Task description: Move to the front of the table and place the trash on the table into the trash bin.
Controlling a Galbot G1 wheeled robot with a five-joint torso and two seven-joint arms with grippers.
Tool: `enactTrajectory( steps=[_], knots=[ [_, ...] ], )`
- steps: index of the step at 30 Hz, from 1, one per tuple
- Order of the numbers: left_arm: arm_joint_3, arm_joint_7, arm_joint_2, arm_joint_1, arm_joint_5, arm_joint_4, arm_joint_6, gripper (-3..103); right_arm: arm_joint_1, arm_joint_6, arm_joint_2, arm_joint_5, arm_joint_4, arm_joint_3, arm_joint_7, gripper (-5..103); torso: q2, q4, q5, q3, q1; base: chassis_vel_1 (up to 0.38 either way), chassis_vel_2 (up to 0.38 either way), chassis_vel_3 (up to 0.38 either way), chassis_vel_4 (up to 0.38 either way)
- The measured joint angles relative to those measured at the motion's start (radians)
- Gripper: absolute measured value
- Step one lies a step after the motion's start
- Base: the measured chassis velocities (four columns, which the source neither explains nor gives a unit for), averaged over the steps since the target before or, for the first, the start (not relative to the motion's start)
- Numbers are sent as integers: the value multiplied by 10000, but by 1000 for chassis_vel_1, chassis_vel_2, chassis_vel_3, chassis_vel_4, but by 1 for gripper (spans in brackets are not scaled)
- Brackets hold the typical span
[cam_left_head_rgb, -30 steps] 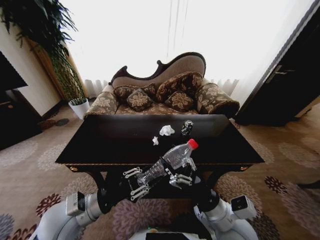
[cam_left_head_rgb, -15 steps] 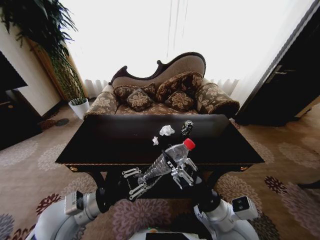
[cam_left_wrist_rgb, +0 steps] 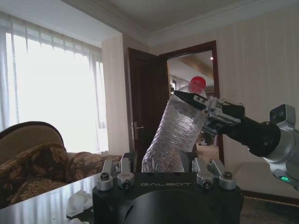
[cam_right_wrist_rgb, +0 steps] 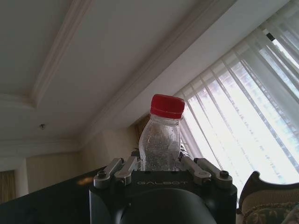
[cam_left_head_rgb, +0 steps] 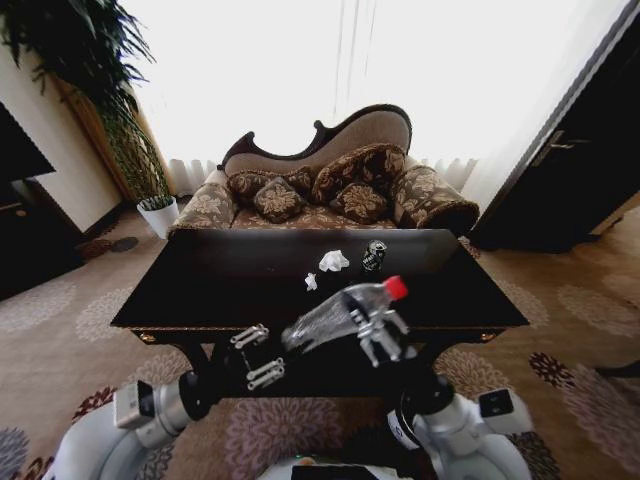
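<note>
Gripping a red-capped bottle (cam_left_head_rgb: 345,311) near its neck, the right pincer (cam_left_head_rgb: 380,330) is held above the worktop (cam_left_head_rgb: 200,290) front edge; beyond it, tissue wads (cam_left_head_rgb: 333,261) and a dark can are seen. The left pincer (cam_left_head_rgb: 257,356), fingers apart, is held beside the bottle's base.

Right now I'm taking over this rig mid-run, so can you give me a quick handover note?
Right gripper: shut on a clear red-capped bottle, held over the table front edge.
Left gripper: open, beside the bottle's base, not gripping.
Large tissue wad, small tissue wad and dark can lie mid-table.
Done: robot faces the table front.
Left: bin the bottle and all three.
</note>
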Motion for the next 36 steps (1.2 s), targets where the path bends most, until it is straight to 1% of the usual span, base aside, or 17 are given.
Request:
enactTrajectory(
  steps=[2, 5, 7, 8, 10, 11, 12, 13, 14, 16, 18, 19, 22, 24, 26, 28, 36],
  knots=[
    [-209, 12, -223, -6, -217, -1, -57, 64, 9, 71, -16, 200, 0, 238, 158, 27, 0, 0, -1, 0, 0, 0, 0, 0, 0],
    [-371, 17, -427, -62, -444, -3, -101, 69, 36, 187, -21, 330, 0, 436, 245, 27, 0, 1, -1, 0, 0, 0, 0, 0, 0],
    [-671, -77, -660, -210, -857, -6, -117, 80, 23, 375, 37, 345, 0, 682, 188, 27, 0, 1, 0, 1, 0, 0, 0, 0, 0],
    [-671, -77, -660, -210, -857, -6, -117, 80, 23, 375, 37, 345, 0, 682, 188, 27, 0, 1, 0, 1, 0, 0, 0, 0, 0],
    [-1328, -562, -908, -460, -1566, -13, -93, 90, -69, 533, 60, 282, -1, 826, 83, 27, 0, -2, -1, 0, 0, 0, 0, 0, 0],
    [-1532, -758, -973, -497, -1755, -10, -59, 90, -82, 533, 41, 242, -1, 807, 95, 27, 0, -2, 0, 0, 0, 0, 0, 0, 0],
    [-1969, -1264, -1096, -568, -2098, 49, 37, 96, -111, 505, -39, 54, -2, 722, 140, 27, 0, -1, 0, 0, 0, 0, 0, 0, 0],
    [-1969, -1264, -1096, -568, -2098, 49, 37, 96, -111, 505, -39, 54, -2, 722, 140, 27, 0, -1, 0, 0, 0, 0, 0, 0, 0],
    [-2463, -1854, -1183, -736, -2404, 220, 205, 100, -212, 466, -94, -331, -3, 681, 164, 27, 0, 6, -1, 0, 0, 0, 0, 0, 0],
    [-2934, -2486, -1191, -1036, -2614, 541, 482, 100, -531, 517, -60, -856, -5, 748, 171, 27, 0, 3, -3, 0, 0, 0, 0, 0, 0],
    [-3233, -2805, -1176, -1301, -2643, 863, 634, 100, -913, 664, 91, -1432, -6, 935, 217, 27, 0, -1, -2, 0, 0, 0, 0, 0, 0],
    [-3233, -2805, -1176, -1301, -2643, 863, 634, 100, -913, 664, 91, -1432, -6, 935, 217, 27, 0, -1, -2, 0, 0, 0, 0, 0, 0],
    [-3393, -3053, -1170, -1626, -2675, 1262, 730, 100, -1567, 908, 434, -2574, -10, 1313, 470, 27, -1, -1, -2, 0, 0, 0, 0, 0, 0],
    [-3402, -3093, -1198, -1800, -2677, 1456, 747, 100, -1853, 1049, 566, -3183, -16, 1573, 702, 27, 0, -1, -2, 1, 0, 0, 0, 0, 0],
    [-3395, -3095, -1211, -1843, -2677, 1505, 752, 100, -1970, 1107, 612, -3364, -76, 1710, 788, 27, 0, 1, -3, 0, 0, 0, 0, 0, 0],
    [-3339, -3102, -1247, -1972, -2665, 1654, 760, 100, -2415, 1326, 810, -3752, -592, 2276, 1032, 27, 0, 0, -1, 0, 0, 0, 0, 0, 0],
    [-3103, -3053, -1174, -2259, -2511, 2097, 761, 100, -3491, 2309, 1532, -4435, -1806, 2648, 1390, 27, 0, -1, -1, 0, 0, 0, 0, 0, 0]
  ],
)
